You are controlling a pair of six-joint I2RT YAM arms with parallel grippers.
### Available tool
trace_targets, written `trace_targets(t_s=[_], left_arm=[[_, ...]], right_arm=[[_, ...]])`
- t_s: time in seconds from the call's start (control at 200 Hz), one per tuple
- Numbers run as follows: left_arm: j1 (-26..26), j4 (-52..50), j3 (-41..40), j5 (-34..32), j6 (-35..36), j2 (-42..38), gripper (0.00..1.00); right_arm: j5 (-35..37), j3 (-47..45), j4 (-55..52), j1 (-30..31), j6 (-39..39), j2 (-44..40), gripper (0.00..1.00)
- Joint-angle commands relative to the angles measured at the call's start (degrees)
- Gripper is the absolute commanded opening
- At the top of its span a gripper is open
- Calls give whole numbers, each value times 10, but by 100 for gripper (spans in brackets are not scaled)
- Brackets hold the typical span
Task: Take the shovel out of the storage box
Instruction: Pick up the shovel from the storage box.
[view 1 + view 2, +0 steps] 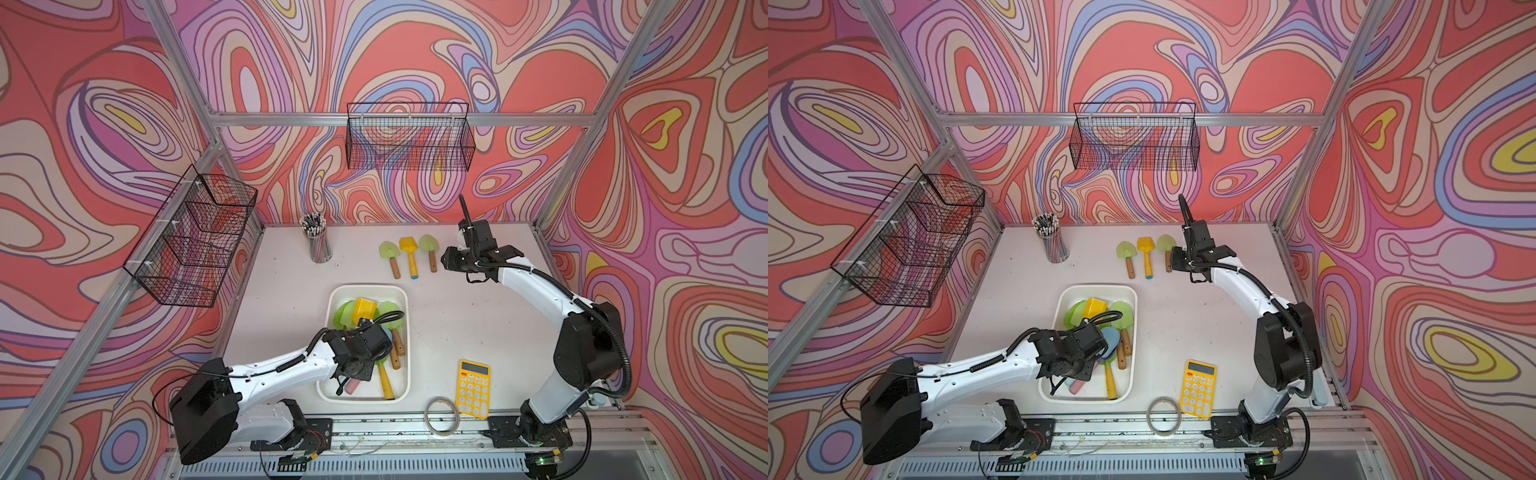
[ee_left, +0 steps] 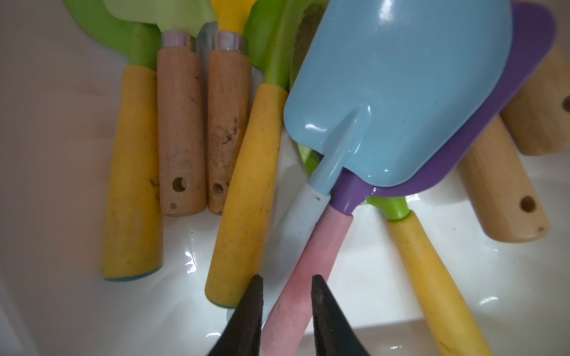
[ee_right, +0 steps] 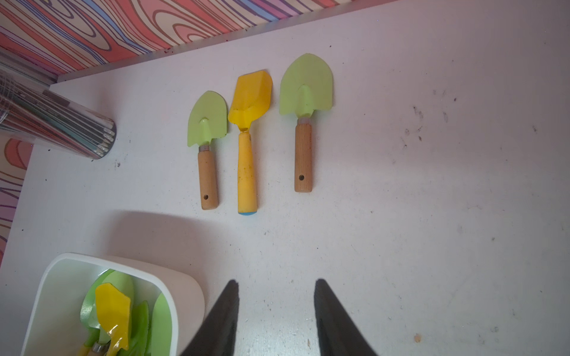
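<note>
In both top views your left arm's black wrist (image 1: 357, 345) covers the middle of the shallow white plastic storage box (image 1: 361, 397), hiding what lies beneath it. In the left wrist view the pink shovel handle (image 2: 308, 262) runs off the edge between the black fingers (image 2: 246, 317), and you cannot tell whether they grip it.

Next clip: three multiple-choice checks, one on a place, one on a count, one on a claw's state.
1. The left claw is: A in the storage box; B beside it; C at the back wall.
2. How many shovels lie on the table outside the box? A two; B three; C five.
3. The right claw is: A shut on a shovel; B open, empty; C unseen.
A, it straddles a pink handle inside; B, three lie in a row; B, its jaws stand apart over bare table.
</note>
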Motion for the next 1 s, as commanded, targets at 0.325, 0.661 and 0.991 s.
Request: trace_targets(t_s=[0.325,0.661,0.991], left_arm=[[10,-10,-47,34,-11,-16,34],[8,8,-61,68,-11,-10,37],[-5,-5,-75,97,-25,-5,42]], right_arm=[[-4,-3,3,7,1,-7,43],[-3,-15,7,9,3,-10,43],[-3,-23,12,9,2,-13,43]])
